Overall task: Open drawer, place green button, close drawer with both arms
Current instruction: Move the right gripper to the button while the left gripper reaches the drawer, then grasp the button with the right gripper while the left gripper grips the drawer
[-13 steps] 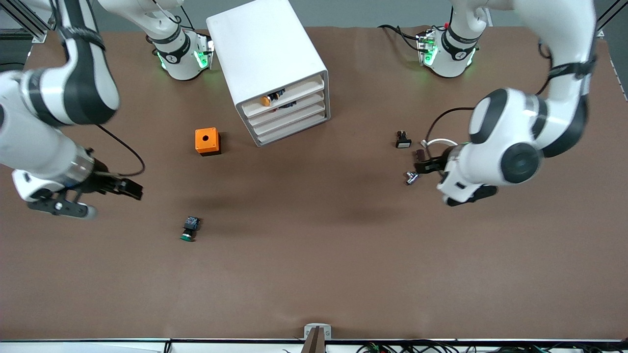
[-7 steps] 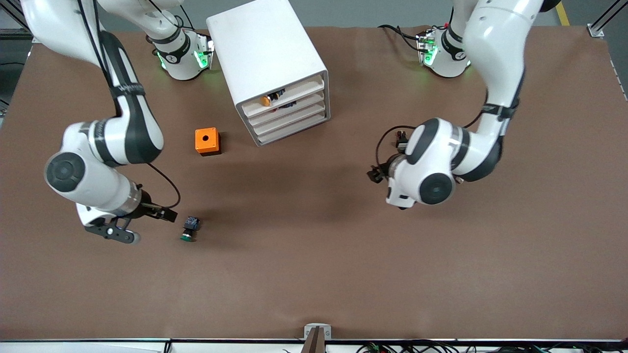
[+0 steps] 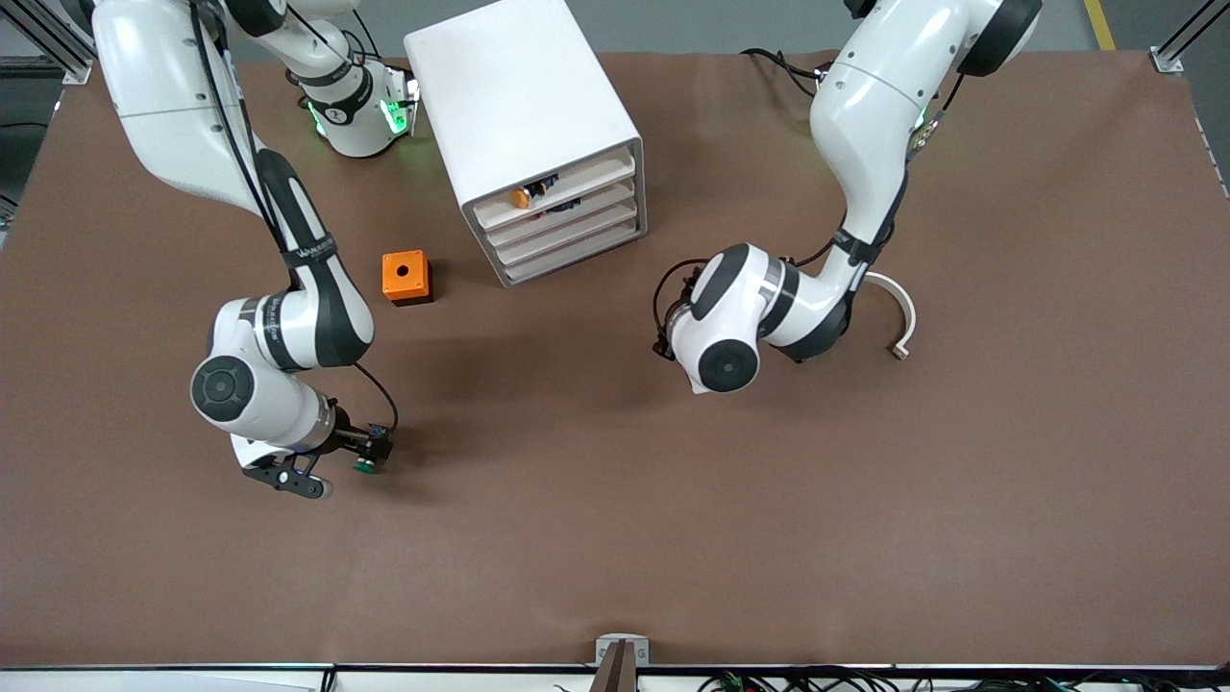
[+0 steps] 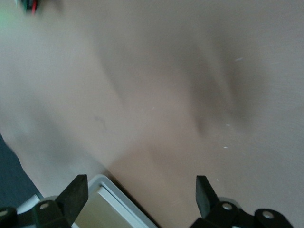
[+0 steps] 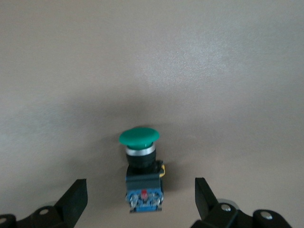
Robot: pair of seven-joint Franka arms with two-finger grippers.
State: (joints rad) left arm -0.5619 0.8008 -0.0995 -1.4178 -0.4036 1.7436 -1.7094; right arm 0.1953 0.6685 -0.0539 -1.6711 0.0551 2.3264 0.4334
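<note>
The green-capped button (image 3: 366, 465) lies on its side on the brown table, toward the right arm's end and nearer the front camera than the cabinet. My right gripper (image 3: 371, 448) is low over it and open; in the right wrist view its fingers (image 5: 76, 192) stand apart on either side of the button's black-and-blue body (image 5: 144, 190), without touching it. The white cabinet (image 3: 524, 115) holds the second-highest drawer (image 3: 569, 212), which is closed. My left gripper (image 3: 663, 336) hangs open and empty over the table in front of the cabinet; it also shows in the left wrist view (image 4: 141, 197).
An orange-capped button (image 3: 520, 197) sits in the cabinet's highest drawer. An orange box (image 3: 406, 277) stands beside the cabinet toward the right arm's end. A white curved piece (image 3: 900, 317) lies toward the left arm's end. A white-edged corner (image 4: 118, 202) shows between the left fingers.
Both arms swung in toward the table's middle. The right gripper came down to the green button. The left gripper moved toward the cabinet's front, and its arm now covers the small parts there.
</note>
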